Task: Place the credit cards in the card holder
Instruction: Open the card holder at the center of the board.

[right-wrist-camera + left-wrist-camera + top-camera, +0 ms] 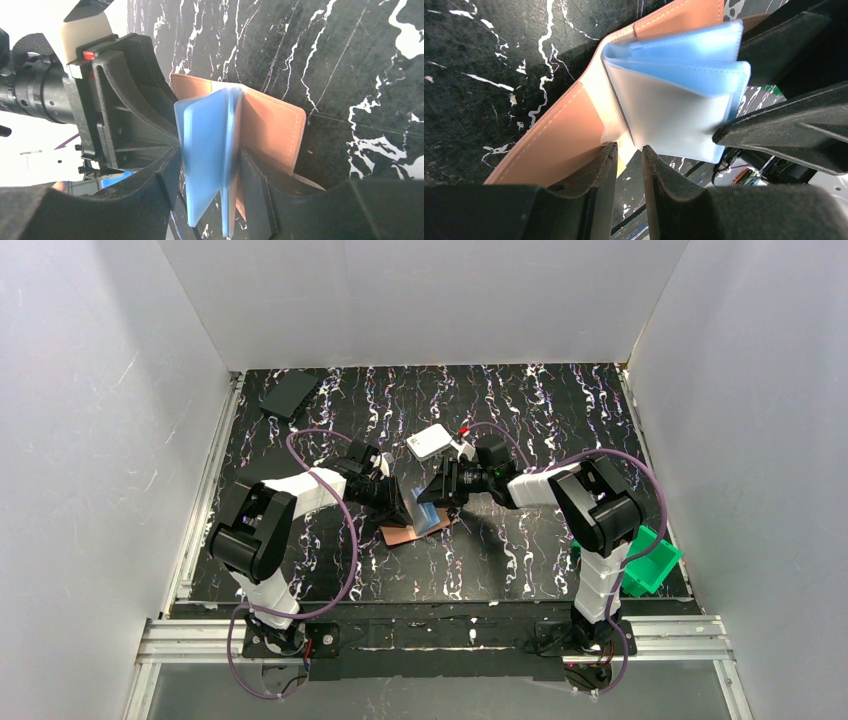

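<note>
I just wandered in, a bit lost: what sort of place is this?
Probably a robotics lab test booth: plain white walls box in a marbled black table, and two arms are bolted to a metal rail at its near edge.

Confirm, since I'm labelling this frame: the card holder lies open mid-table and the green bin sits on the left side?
No: the bin sits on the right side, as the top view shows; the card holder does lie open mid-table.

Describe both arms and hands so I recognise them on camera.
The left arm and right arm have white links, black joints and looping purple cables. The left hand and right hand are matte black, each with two wedge-shaped fingers.
</note>
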